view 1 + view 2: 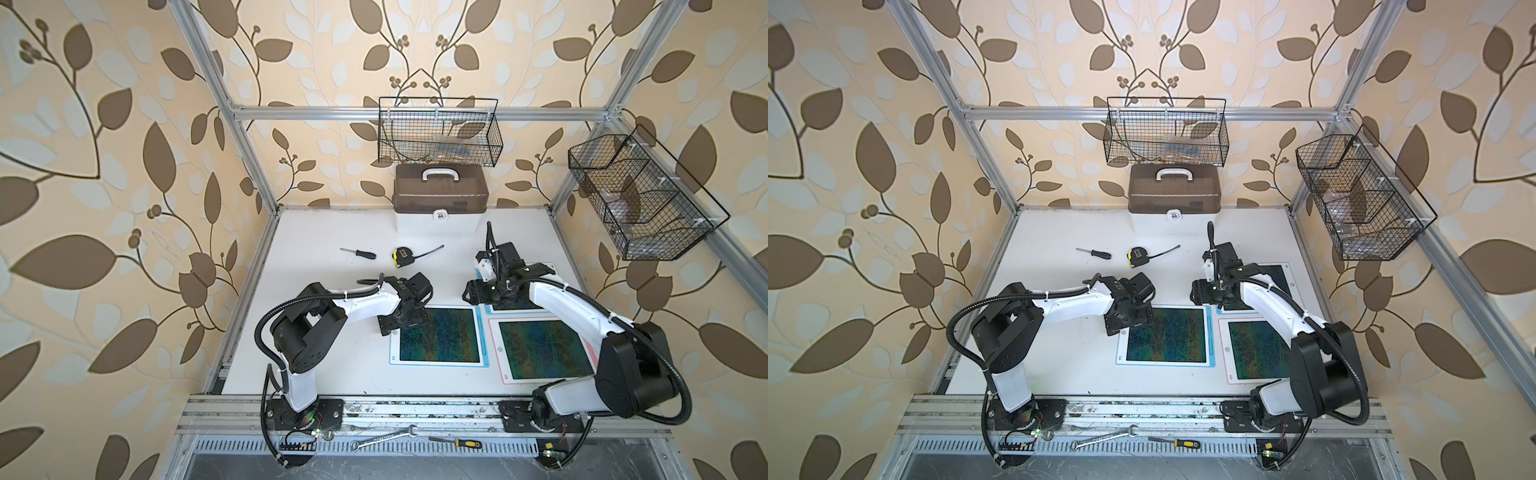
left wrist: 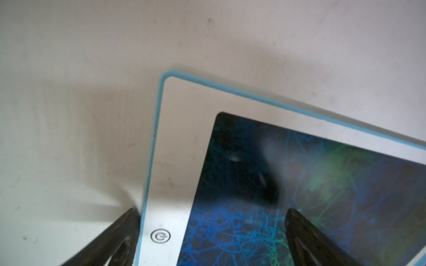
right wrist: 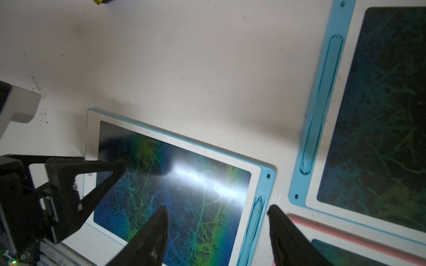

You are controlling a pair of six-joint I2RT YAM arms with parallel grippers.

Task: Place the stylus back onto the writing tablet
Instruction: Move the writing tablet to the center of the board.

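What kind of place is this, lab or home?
Probably a lab robot cell dressed up as a home workshop: aluminium frame, leaf wallpaper, toolbox and tape measure on the table.

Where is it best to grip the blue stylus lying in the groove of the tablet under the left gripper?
Probably the middle of the stylus, from straight above, closing across its shaft: it lies sunk in the groove of the tablet, so only its top shows.

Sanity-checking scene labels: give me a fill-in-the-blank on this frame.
The stylus lies in the slot of a tablet rimmed in ___.
The left gripper and right gripper both have jaws ___.
The toolbox handle is ___.
Missing: blue; open; white.
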